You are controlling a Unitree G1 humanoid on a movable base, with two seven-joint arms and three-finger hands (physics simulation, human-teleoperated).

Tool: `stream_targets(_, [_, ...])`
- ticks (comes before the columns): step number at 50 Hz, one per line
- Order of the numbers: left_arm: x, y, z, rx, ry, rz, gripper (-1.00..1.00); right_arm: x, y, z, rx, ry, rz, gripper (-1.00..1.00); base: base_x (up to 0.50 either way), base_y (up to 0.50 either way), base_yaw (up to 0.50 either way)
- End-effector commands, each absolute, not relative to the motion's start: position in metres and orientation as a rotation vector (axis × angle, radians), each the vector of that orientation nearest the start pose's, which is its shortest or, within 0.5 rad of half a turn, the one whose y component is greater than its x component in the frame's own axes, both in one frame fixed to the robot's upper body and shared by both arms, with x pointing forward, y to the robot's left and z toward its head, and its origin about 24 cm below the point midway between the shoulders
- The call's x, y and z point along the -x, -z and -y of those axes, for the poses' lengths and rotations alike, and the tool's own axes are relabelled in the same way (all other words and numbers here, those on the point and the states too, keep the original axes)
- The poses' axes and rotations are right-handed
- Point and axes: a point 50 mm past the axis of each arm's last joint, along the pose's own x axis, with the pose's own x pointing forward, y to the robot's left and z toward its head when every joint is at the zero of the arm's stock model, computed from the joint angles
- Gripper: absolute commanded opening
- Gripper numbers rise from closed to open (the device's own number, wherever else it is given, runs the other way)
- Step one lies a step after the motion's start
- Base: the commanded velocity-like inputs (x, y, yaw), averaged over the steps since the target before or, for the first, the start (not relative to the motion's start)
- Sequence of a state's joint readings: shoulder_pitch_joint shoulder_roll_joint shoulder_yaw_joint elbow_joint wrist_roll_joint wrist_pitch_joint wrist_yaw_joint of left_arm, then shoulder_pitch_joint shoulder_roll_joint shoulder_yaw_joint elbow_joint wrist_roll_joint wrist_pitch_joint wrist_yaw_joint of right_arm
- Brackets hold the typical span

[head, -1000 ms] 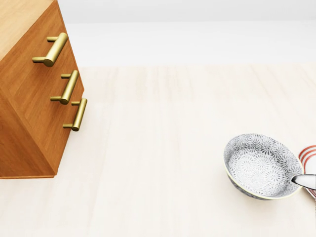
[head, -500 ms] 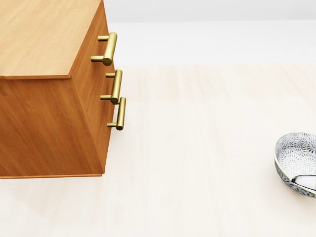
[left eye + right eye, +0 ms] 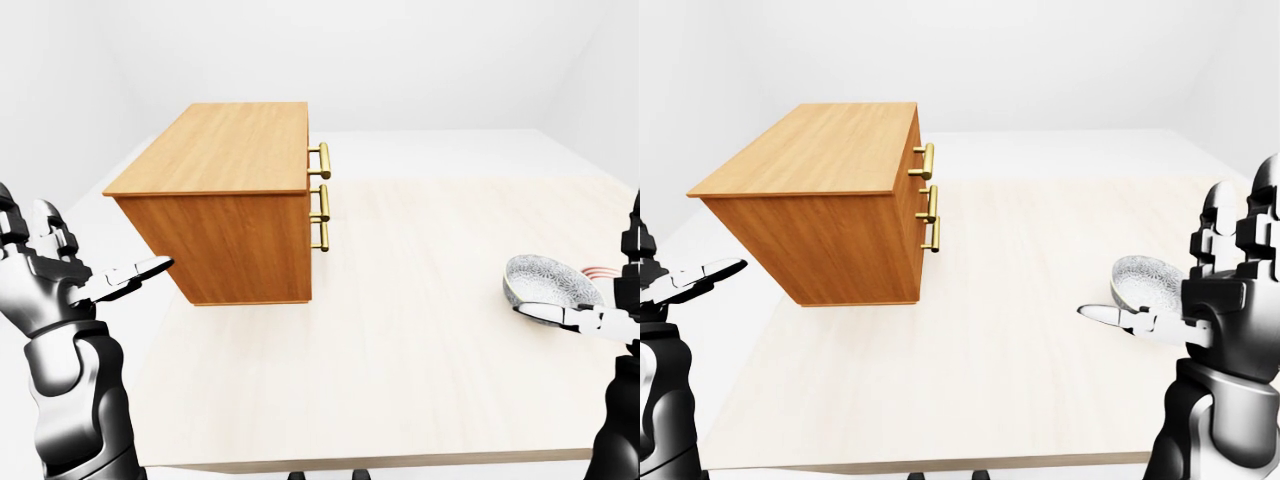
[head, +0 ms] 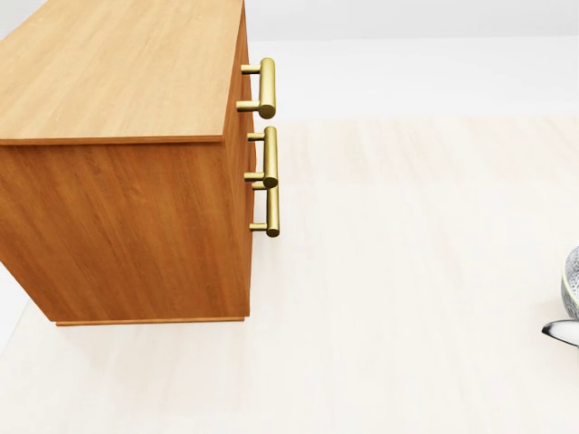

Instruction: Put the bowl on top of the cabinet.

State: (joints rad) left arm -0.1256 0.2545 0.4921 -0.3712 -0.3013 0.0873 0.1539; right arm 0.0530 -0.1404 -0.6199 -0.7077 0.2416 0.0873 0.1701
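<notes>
The grey patterned bowl (image 3: 1143, 279) sits on the pale table (image 3: 400, 340) at its right side, and only a sliver of it (image 4: 574, 280) shows at the right edge of the head view. The wooden cabinet (image 3: 235, 200) with three brass handles (image 4: 268, 145) stands at the table's left, and its flat top is bare. My right hand (image 3: 1185, 300) is open beside the bowl, one finger (image 3: 1110, 316) stretched along its near rim and the others upright. My left hand (image 3: 120, 280) hovers open, left of the cabinet and apart from it.
A red-striped plate (image 3: 603, 270) peeks out just right of the bowl. The table's near edge (image 3: 360, 462) runs along the bottom of the eye views. White floor and walls surround the table.
The whole head view has shifted: the camera swung left. The cabinet now fills the view's left, and the bowl has slid to the right edge.
</notes>
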Motion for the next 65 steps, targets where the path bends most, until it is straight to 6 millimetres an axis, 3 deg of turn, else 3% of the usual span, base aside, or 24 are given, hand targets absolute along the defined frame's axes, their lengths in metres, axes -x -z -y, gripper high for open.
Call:
stream_targets(1, [-0.234, -0.168, -0.281, 0.040, -0.485, 0.470, 1.00, -0.170, -0.197, 0.267, 0.151, 0.313, 0.628, 1.00, 0.00, 0.00, 0.00])
stream_targets(9, [-0.233, -0.170, -0.280, 0.036, -0.483, 0.477, 1.00, -0.181, -0.202, 0.286, 0.233, 0.327, 0.597, 1.00, 0.00, 0.00, 0.00])
stream_targets(13, [-0.233, -0.170, -0.280, 0.035, -0.484, 0.476, 1.00, -0.200, -0.189, 0.298, 0.367, 0.315, 0.454, 1.00, 0.00, 0.00, 0.00])
stream_targets(16, [-0.233, -0.170, -0.281, 0.036, -0.486, 0.476, 1.00, -0.215, -0.181, 0.305, 0.574, 0.261, 0.304, 1.00, 0.00, 0.00, 0.00])
stream_targets(19, [-0.232, -0.172, -0.280, 0.033, -0.484, 0.485, 1.00, -0.220, -0.167, 0.323, 0.687, 0.261, 0.148, 1.00, 0.00, 0.00, 0.00])
stream_targets(20, [-0.233, -0.171, -0.280, 0.032, -0.483, 0.482, 1.00, -0.217, -0.151, 0.339, 0.812, 0.289, -0.010, 1.00, 0.00, 0.00, 0.00])
stream_targets(24, [-0.233, -0.171, -0.279, 0.029, -0.482, 0.483, 1.00, -0.202, -0.120, 0.363, 0.979, 0.337, -0.286, 1.00, 0.00, 0.00, 0.00])
stream_targets(33, [-0.234, -0.169, -0.279, 0.030, -0.482, 0.472, 1.00, -0.187, -0.072, 0.391, 1.042, 0.402, -0.564, 1.00, 0.00, 0.00, 0.00])
stream_targets(52, [-0.234, -0.168, -0.280, 0.030, -0.484, 0.469, 1.00, -0.179, -0.069, 0.404, 1.073, 0.419, -0.629, 1.00, 0.00, 0.00, 0.00])
stream_targets(65, [-0.233, -0.170, -0.279, 0.029, -0.483, 0.477, 1.00, -0.208, -0.070, 0.401, 1.151, 0.350, -0.645, 1.00, 0.00, 0.00, 0.00])
